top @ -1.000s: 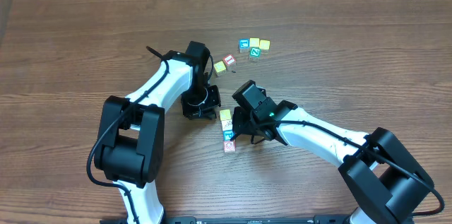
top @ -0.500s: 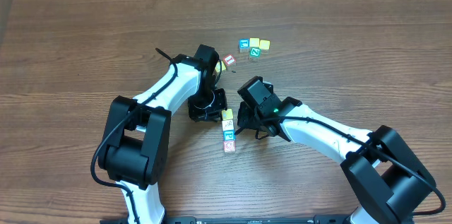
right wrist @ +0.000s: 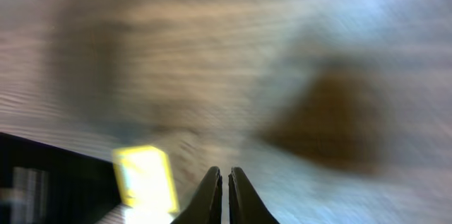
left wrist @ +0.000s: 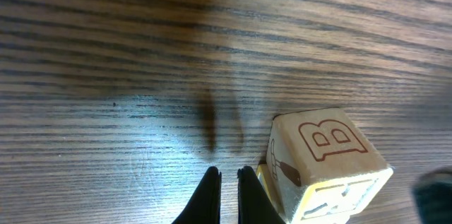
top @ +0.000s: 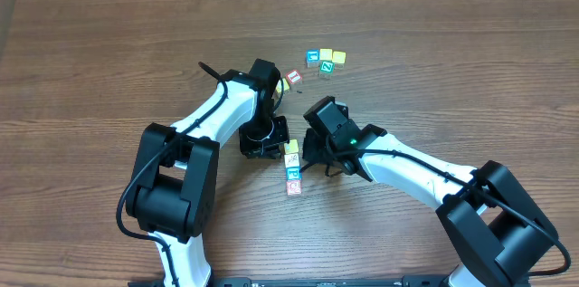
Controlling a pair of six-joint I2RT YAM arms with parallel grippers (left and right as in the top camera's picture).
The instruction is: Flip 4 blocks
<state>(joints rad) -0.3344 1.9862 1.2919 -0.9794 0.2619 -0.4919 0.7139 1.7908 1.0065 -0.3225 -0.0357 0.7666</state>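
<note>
Left arm has shifted only slightly since a second ago. Four blocks sit in one row mid-worktop (top: 109, 52), long axis near-to-far, between both arms. Left fingers (left wrist: 214, 190) pressed shut, empty, just beside a cream B block (left wrist: 328, 160). Right fingers (right wrist: 212, 194) shut, empty; that view is blurred, yellow block (right wrist: 145, 176) to their left. Only overhead shows the whole row.

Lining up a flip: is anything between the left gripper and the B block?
Nothing visible. In the left wrist view the shut left gripper sits close beside the B block, with only a sliver of bare wooden table between them.
</note>
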